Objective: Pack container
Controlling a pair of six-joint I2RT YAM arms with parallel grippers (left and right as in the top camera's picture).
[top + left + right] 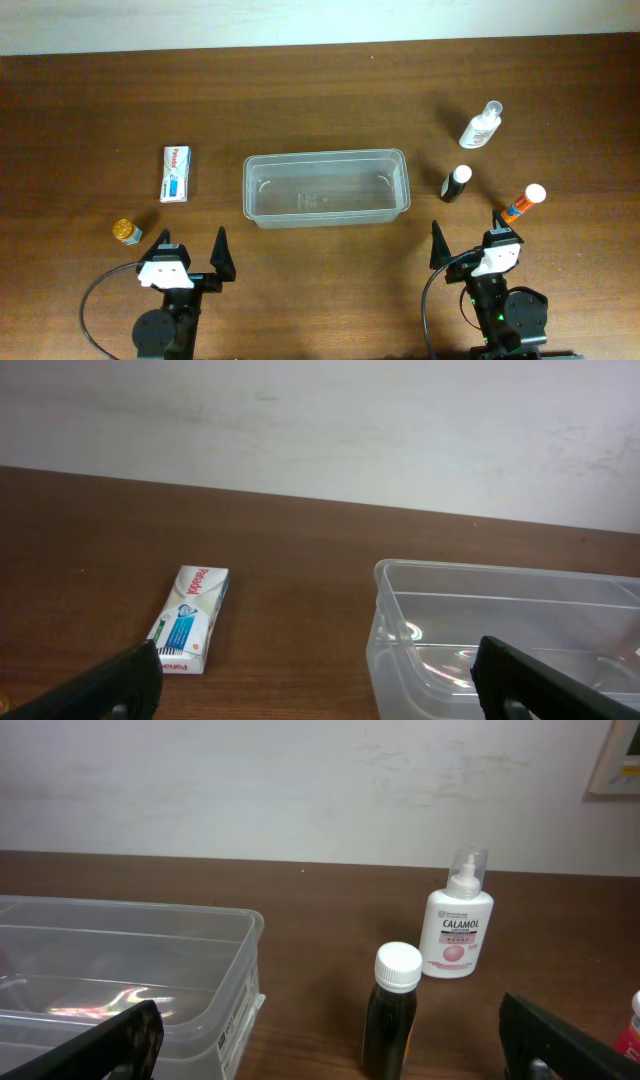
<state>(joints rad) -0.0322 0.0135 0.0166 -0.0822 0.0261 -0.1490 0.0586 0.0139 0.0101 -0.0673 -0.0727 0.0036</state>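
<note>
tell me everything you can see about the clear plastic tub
The container is a clear plastic rectangular tub with rounded corners and a protruding rim, no lid on it. It stands upright and empty near the middle of the brown wooden table, long side running left to right. Only the table touches it.

Looking straight down on the table (320, 90) from overhead, peering low and forward from each wrist toward the wall (300, 420), catching the container (325, 190) in all three.
</note>
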